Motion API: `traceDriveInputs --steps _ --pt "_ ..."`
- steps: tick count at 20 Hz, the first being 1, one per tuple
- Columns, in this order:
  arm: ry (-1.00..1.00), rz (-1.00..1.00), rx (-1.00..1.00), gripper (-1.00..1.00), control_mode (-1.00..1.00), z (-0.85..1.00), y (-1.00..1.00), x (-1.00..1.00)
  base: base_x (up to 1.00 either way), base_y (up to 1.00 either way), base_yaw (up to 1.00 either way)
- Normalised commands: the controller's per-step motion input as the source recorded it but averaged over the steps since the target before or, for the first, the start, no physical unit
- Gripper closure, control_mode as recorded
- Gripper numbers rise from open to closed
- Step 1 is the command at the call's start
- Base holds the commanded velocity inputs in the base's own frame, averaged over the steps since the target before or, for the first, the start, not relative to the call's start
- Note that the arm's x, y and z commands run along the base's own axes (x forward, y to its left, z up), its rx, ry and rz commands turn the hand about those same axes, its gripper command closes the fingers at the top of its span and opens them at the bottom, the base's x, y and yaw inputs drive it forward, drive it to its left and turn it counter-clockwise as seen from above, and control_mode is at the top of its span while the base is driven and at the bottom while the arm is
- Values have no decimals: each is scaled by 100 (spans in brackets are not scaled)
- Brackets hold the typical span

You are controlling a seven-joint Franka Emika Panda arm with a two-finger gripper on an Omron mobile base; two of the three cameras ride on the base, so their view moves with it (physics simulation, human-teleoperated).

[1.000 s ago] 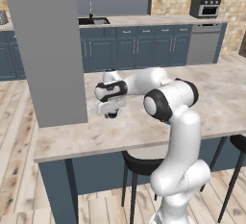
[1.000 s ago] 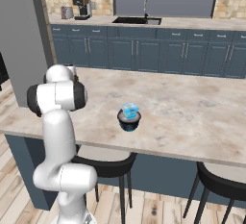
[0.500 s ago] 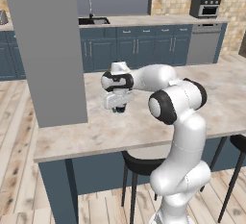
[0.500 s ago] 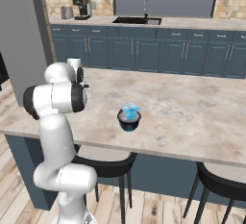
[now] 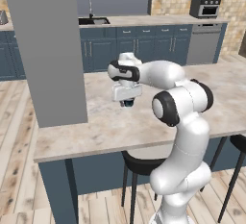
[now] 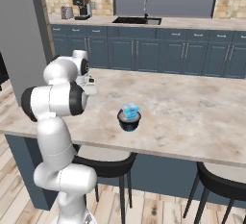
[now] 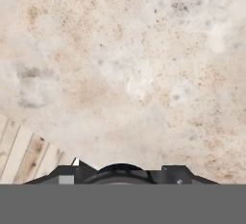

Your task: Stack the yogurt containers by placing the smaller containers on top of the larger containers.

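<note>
Dark plastic is sitting between my fingertips (image 7: 175, 174): I am clasping what looks like the tiny dark yogurt cup (image 7: 120, 171), its round rim just showing in the hand view. My jaws are standing partway apart with the cup filling the gap. I am judging this as a grip from that dark arc and from the dark lump hanging under my gripper (image 5: 127, 102) in the left base view.

I am hanging above the marble island countertop (image 6: 192, 107), clear of its surface, over its left part and not far from the grey pillar (image 5: 48, 50) at that end.

Out toward the front edge, about midway along it, the wide dark yogurt bowl (image 6: 129, 121) is standing upright. The light-blue boxy container (image 6: 129, 109) is already resting on its pale top. That stack is well apart from my hand.

I am expecting the tiny cup to be very light and stiff, with smooth walls that could slip or twist if I squeeze unevenly. Holding it across its sides, just below the rim, seems the safest place. The blue container looks thin-walled and light, so I am guessing a nudge would shift it. The bowl is the steadiest of the three, thanks to its broad body.
</note>
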Motion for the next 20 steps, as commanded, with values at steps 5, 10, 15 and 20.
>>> traceDriveInputs --steps 5,10,15,20 --pt "2 0 0 100 -100 36 -34 -17 0 0 0" --pt "0 0 0 100 -100 31 -34 -17 0 0 0" --pt "-2 -1 0 100 -100 20 -33 -21 0 0 0" --pt "-7 -2 0 100 -100 15 -30 -23 0 0 0"
